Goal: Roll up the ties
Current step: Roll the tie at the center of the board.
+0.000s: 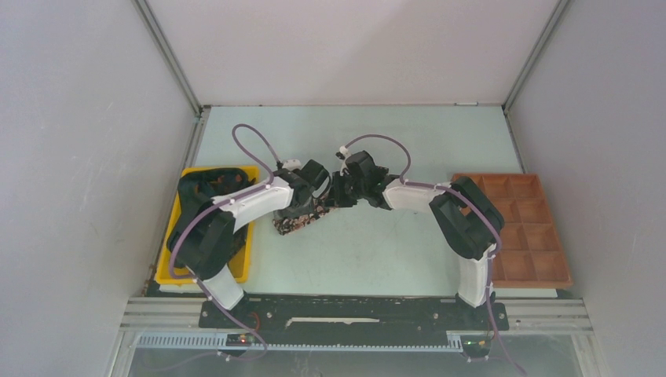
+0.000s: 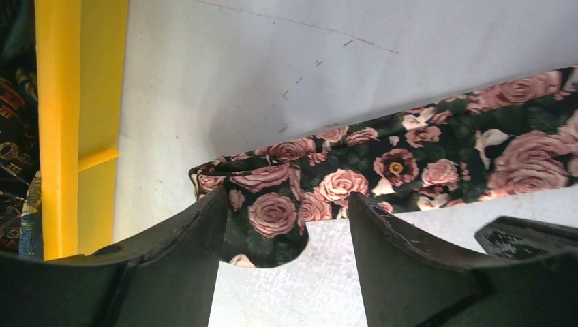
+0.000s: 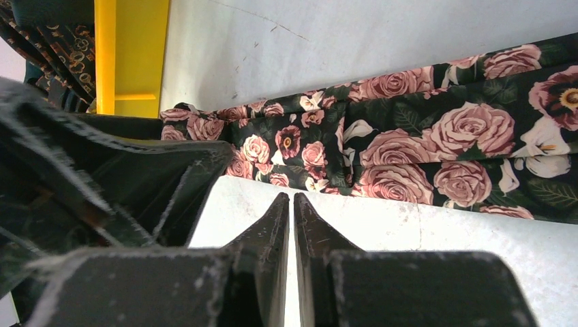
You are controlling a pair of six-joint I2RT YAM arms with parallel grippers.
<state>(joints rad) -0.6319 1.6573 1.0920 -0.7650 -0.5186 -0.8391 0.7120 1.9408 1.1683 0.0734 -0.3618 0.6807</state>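
Top cam high above, looks down on whole desk (image 1: 377, 251); both wrist cams low, close, sharing tie (image 2: 409, 163) end beside yellow tray (image 2: 58, 136).

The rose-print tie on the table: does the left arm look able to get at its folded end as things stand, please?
Probably yes. The left gripper is open right at the folded end of the tie, which lies between its fingers with nothing else in the way.

Here's the tie (image 2: 409, 160): soft printed cloth, a faint sheen on the roses. The bench (image 2: 272, 61) looks matt and pale (fine scratches across it). The yellow tray (image 2: 61, 136) is smooth, glossy plastic. The right claw (image 3: 287, 197) is matt black plastic, rough-edged.
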